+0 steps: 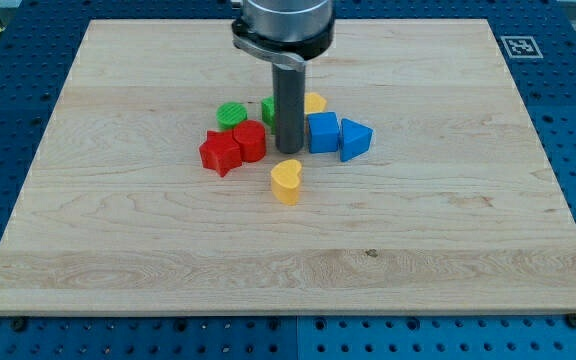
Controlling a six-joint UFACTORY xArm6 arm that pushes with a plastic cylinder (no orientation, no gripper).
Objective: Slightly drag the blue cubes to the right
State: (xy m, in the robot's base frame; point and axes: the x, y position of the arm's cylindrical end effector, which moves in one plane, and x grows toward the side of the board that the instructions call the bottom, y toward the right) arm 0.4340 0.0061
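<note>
Now | my tip (pixel 289 151) touches blue cube (pixel 323 132) (left side) | no fingers; no legible writing

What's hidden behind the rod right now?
Behind the rod, a green block shows at its left edge and a yellow block at its right. Their covered parts and shapes can't be seen.

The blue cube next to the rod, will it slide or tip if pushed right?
The blue cube looks squat and flat-bottomed, so it will probably slide, not tip. My tip sits at its left. It would likely shove the blue triangular block along.
</note>
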